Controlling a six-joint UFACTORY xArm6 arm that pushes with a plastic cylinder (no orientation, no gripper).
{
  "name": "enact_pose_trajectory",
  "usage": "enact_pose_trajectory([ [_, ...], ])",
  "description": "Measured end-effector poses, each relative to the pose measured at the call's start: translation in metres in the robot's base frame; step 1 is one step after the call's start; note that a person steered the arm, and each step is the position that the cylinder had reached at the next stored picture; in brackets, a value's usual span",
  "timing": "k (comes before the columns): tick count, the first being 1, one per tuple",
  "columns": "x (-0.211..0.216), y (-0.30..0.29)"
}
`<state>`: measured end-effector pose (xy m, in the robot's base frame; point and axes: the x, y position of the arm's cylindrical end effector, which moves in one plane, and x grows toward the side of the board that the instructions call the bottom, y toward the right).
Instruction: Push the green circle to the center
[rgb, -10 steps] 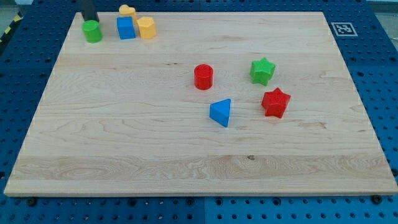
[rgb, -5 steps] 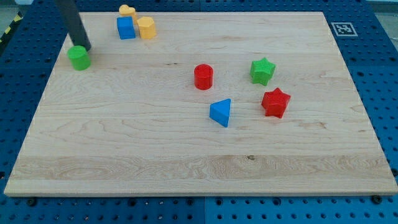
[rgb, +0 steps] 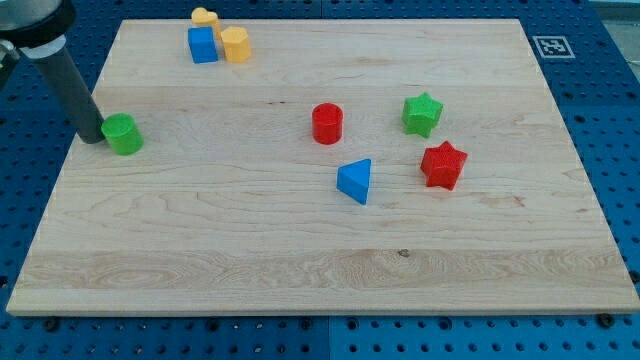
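The green circle (rgb: 123, 134) is a short green cylinder near the board's left edge, about a third of the way down. My tip (rgb: 91, 137) touches its left side, with the dark rod rising up and to the view's left. The board's middle lies well to the right of the green circle.
A red cylinder (rgb: 327, 123), a green star (rgb: 422, 114), a red star (rgb: 443, 165) and a blue triangle (rgb: 355, 181) sit right of the middle. A blue cube (rgb: 202, 45) and two yellow blocks (rgb: 235, 45) (rgb: 204, 17) cluster at the top left. The wooden board (rgb: 300, 260) lies on a blue pegboard.
The green circle has slid down from the top left corner along the left edge. My tip has moved from above it round to its left side.
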<state>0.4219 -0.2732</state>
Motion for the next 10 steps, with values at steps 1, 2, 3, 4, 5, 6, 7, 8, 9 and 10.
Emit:
enact_pose_trajectory([
  [1,0.016,0.005],
  [2,0.016,0.011],
  [3,0.006,0.011],
  [4,0.004,0.011],
  [5,-0.012,0.010],
  [6,-0.013,0.008],
  [7,-0.011,0.010],
  [8,-0.011,0.025],
  [9,-0.011,0.056],
  [10,-0.011,0.093],
])
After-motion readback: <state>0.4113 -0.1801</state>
